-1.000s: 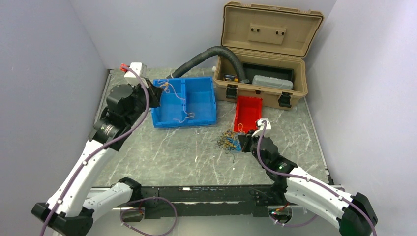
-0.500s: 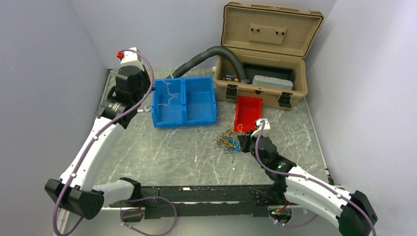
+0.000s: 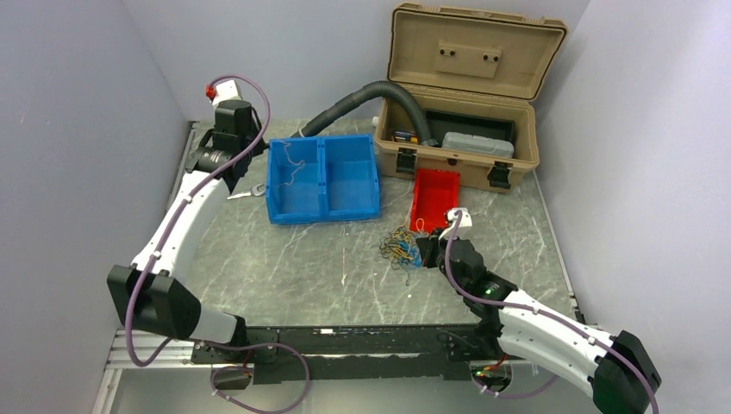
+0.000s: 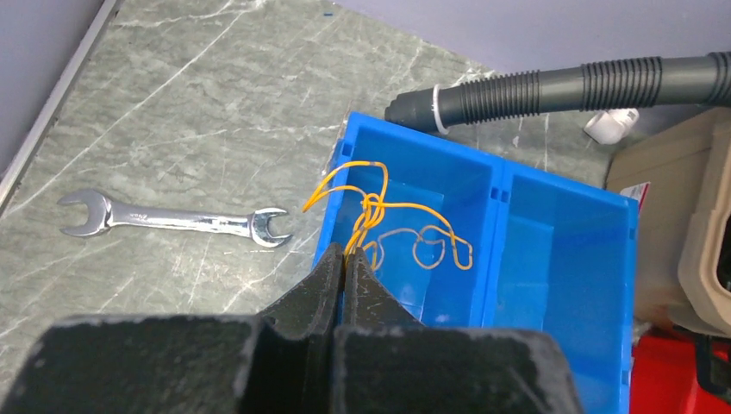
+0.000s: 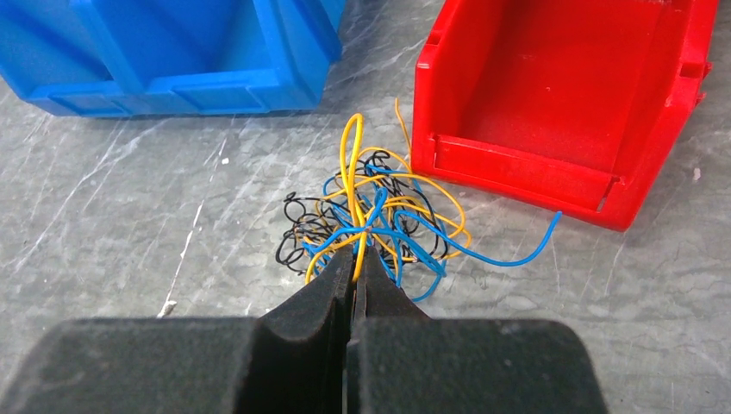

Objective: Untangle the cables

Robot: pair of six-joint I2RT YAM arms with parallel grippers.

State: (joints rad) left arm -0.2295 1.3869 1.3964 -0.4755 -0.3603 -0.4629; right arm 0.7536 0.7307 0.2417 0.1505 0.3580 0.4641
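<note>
1. The left fingers (image 4: 321, 289) are pressed together. A yellow cable (image 4: 371, 205) comes out from between their tips, so we read it as pinched there.
2. That cable rises into a small knot and spreads in loops over the left compartment of the blue bin (image 4: 560, 259). We cannot tell whether the loops touch the bin's floor.
3. The right fingers (image 5: 328, 289) are closed too, their tips nipping blue and yellow strands at the near edge of the tangle (image 5: 369, 220).
4. The tangle of yellow, blue and black cables lies on the table (image 5: 129, 216), just in front of the red bin (image 5: 517, 168) and near the blue bin's front right corner. One blue end trails off to the right along the red bin's front wall.
5. A wrench (image 4: 172, 220) lies flat on the table just left of the blue bin. A grey hose (image 4: 552, 82) runs behind the bin into the open case (image 3: 465, 95).
</note>
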